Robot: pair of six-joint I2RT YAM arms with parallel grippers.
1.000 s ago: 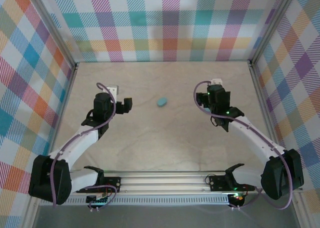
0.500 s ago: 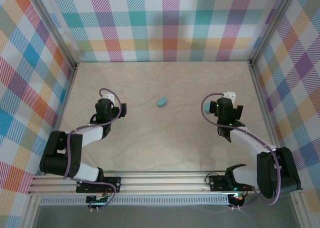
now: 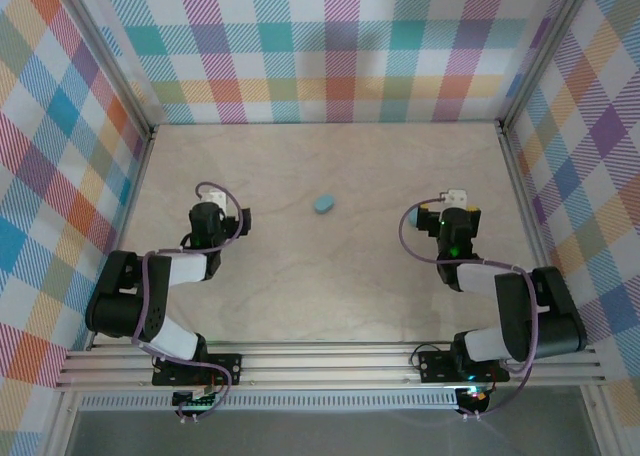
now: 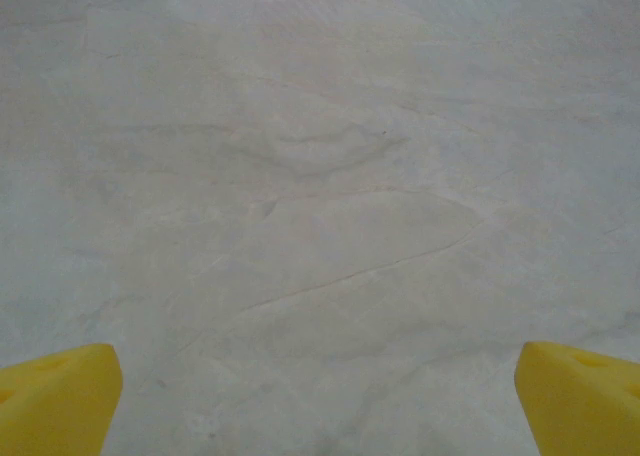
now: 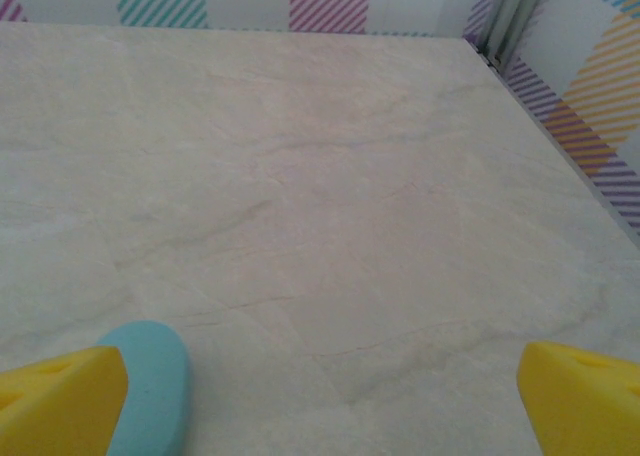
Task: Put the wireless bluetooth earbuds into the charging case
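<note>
Tools both gaped wide, empty: left tool (image 4: 320,416) above bare surface (image 4: 320,176); right tool (image 5: 320,406) with light-blue oval piece (image 5: 152,388) beside one fingertip (image 5: 60,401), contact unclear.

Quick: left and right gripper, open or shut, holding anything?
Left gripper: open, holding nothing.
Right gripper: open, holding nothing; a light-blue oval piece sits beside one fingertip.
</note>
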